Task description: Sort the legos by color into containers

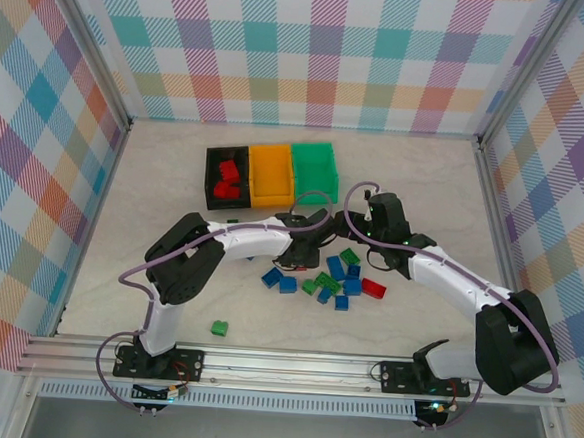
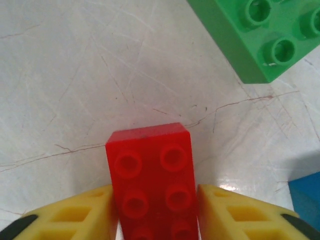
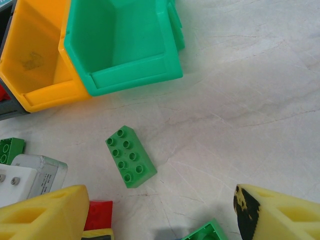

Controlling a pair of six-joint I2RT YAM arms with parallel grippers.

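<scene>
The left fingers [image 2: 65, 217] are closing on a red brick [image 2: 150, 165] by its two long sides. The yellow pads are just about to meet the plastic, and the studs face up between them. The left gripper [image 2: 156, 192] takes the narrow width probably because that is the span its jaws close on most easily, and because the long flat walls give the pads an even surface. The brick looks to be resting on the table [image 2: 75, 75], so I judge the grasp nearly made and the lift not yet begun. Ahead of these fingers and to one side lies a neighbouring green brick [image 2: 260, 35], apart from the red one. A blue brick [image 2: 307, 200] shows just outside the finger on that same side, so the approach kept clear of both. The right fingers [image 3: 50, 215] are spread wide with nothing between them. A green brick [image 3: 131, 156] lies flat ahead of the right gripper [image 3: 157, 200], and beyond it stand the green bin [image 3: 135, 75] and the orange bin [image 3: 40, 95], touching wall to wall. The black bin [image 1: 213, 173] at the end of that row holds red bricks [image 1: 227, 174], which makes it the likely place for the one being grasped. The loose pile [image 1: 333, 277] lies between the two arms.
</scene>
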